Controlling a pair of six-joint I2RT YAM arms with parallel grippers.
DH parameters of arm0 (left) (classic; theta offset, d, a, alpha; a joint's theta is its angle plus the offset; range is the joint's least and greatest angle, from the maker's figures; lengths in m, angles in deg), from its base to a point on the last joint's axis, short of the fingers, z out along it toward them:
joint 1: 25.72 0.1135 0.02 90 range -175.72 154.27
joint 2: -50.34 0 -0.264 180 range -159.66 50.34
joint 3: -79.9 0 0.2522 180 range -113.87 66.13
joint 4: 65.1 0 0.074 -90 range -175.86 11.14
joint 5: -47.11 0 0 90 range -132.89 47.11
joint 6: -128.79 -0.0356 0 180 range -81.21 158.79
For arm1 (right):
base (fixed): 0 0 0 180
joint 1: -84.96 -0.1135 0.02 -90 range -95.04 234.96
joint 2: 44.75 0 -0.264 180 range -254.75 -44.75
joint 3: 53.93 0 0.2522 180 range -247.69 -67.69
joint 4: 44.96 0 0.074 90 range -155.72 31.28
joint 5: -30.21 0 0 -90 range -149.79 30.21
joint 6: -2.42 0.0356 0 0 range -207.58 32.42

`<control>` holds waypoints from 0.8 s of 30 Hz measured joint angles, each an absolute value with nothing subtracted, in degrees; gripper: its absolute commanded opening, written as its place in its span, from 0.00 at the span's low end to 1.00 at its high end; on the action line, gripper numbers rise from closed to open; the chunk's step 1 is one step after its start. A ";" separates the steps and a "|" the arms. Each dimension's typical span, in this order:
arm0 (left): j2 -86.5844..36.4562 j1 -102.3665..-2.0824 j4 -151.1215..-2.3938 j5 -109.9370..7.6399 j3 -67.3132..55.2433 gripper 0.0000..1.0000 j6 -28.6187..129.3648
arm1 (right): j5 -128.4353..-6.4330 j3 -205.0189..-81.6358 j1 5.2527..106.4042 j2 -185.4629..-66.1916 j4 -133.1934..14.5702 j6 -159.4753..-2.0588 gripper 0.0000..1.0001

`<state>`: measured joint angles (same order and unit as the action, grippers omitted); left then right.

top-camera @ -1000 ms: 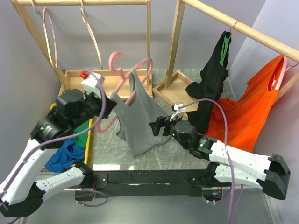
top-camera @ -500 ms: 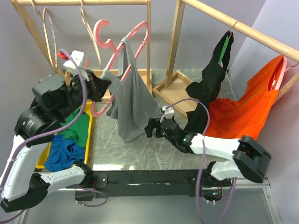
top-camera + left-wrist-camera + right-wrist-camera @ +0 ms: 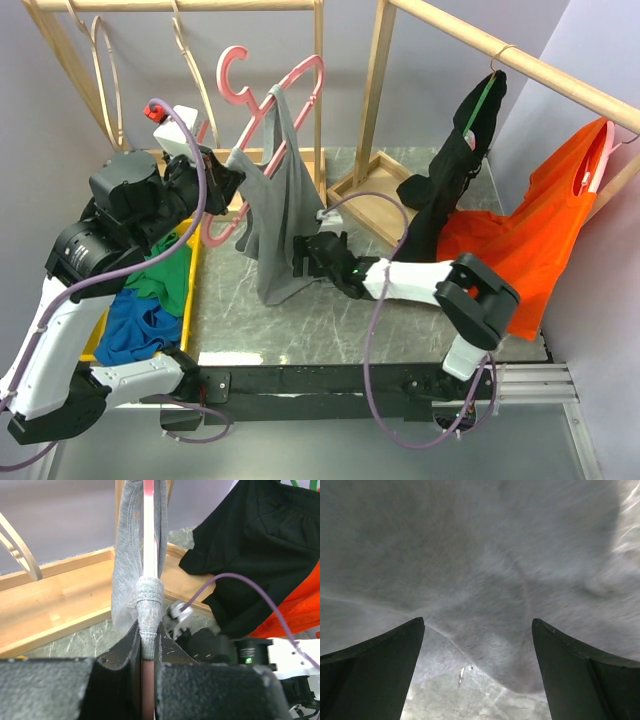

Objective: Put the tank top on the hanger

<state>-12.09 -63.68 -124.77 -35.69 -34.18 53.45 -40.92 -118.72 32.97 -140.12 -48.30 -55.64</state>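
The grey tank top (image 3: 275, 215) hangs from the pink hanger (image 3: 262, 110), which is raised and tilted above the table's back left. One strap loops over the hanger's upper arm, the other is bunched at its lower end. My left gripper (image 3: 222, 185) is shut on that lower end of the hanger and the strap wrapped round it; in the left wrist view the strap (image 3: 148, 605) and pink bar (image 3: 150, 540) run up from between the jaws. My right gripper (image 3: 300, 258) is open, right at the top's lower part; its view is filled by grey cloth (image 3: 485, 555) between wide-apart fingers (image 3: 375, 660).
A yellow bin (image 3: 190, 290) with green and blue clothes sits at left. Wooden racks stand behind: pale cream hangers (image 3: 105, 70) at back left, a black garment (image 3: 450, 170) and an orange garment (image 3: 520, 240) on the right rail. A wooden rack base (image 3: 370, 200) lies mid-table.
My left arm has lifted the hanger and tank top up and back, then settled slightly right. My right arm has reached left, bringing its open gripper against the top's lower part.
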 measured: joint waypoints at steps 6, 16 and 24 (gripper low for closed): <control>-11.48 -63.68 -124.75 -35.44 -33.98 0.01 53.45 | -38.34 -121.69 28.93 -145.87 -54.42 -54.85 0.56; -10.13 -63.68 -124.14 -34.40 -29.89 0.01 53.58 | -38.82 -126.78 28.09 -149.32 -59.95 -54.52 0.00; -10.23 -63.68 -124.20 -31.82 -27.49 0.01 54.91 | -52.44 -132.01 37.62 -142.41 -57.42 -55.70 0.00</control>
